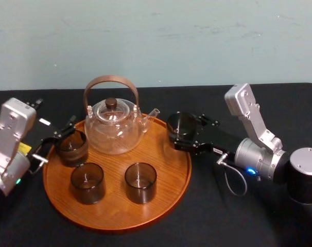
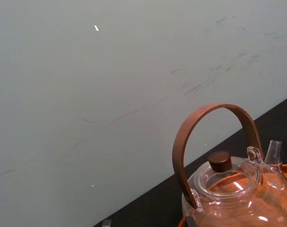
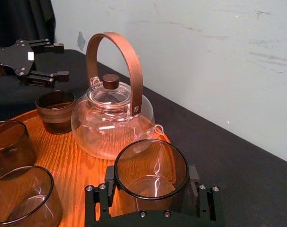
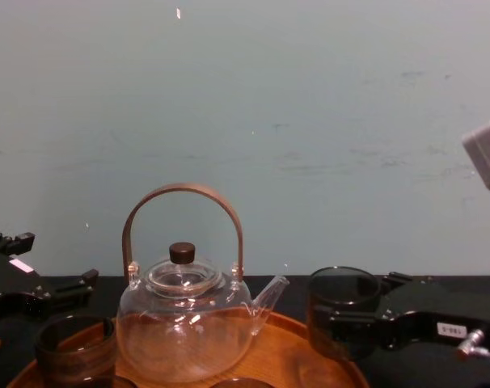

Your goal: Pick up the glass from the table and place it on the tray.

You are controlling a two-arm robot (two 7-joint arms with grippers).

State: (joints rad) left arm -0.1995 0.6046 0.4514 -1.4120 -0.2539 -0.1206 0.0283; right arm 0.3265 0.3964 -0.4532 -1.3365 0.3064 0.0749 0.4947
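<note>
My right gripper (image 1: 183, 133) is open around a dark smoky glass (image 1: 182, 123), one finger on each side of it. The glass is upright at the right rim of the round wooden tray (image 1: 117, 213), next to the teapot's spout. In the chest view the glass (image 4: 342, 311) stands just right of the tray's edge. My left gripper (image 1: 57, 140) is open at the tray's left rim, just behind another glass (image 1: 72, 146) and not touching it. The right wrist view shows that gripper (image 3: 56, 60) with nothing between its fingers.
A clear glass teapot (image 1: 114, 126) with a brown hoop handle stands at the back of the tray. Two more dark glasses (image 1: 87, 182) (image 1: 140, 181) stand near its front. Black cloth covers the table, and a pale wall rises close behind.
</note>
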